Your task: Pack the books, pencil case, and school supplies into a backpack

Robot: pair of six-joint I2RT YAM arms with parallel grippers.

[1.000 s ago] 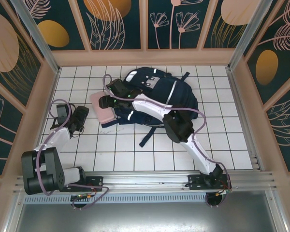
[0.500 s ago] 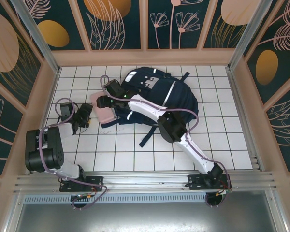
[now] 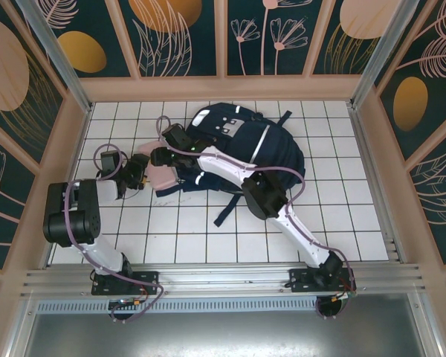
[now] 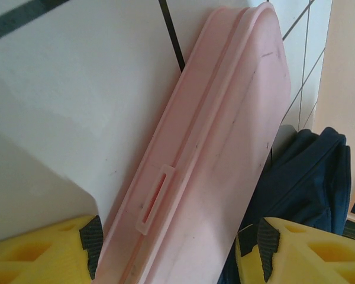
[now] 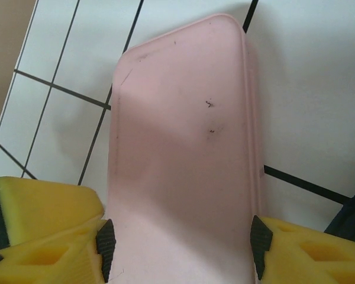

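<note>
Well, start at the left of the backpack (image 3: 245, 145). The left fingers (image 3: 136, 173) are down low over the white desk (image 3: 208, 238), a little way from the bag's left side. The pink pencil case (image 3: 163, 177) goes between them. A black pad (image 4: 92, 238) stands close on each side of it. I cannot tell if the left fingers are squeezing the case or only standing around it.

Next, closer to the backpack, come the right fingers (image 3: 161, 157). Their pads (image 5: 105, 247) touch both long sides of the pencil case, so I think the right fingers are holding it. The case lies on the desk, just beside the left side of the backpack. It is not inside yet.

What could go wrong? Two arms are at the same small case. If they pull different ways, it may twist or pop out. The case looks smooth and hard, so a loose hold could let it slide and drop. A little latch (image 4: 155, 198) sits on its side, and a bump there might open it. The soft backpack could also fold over, so the case might catch on the cloth and not go in.
</note>
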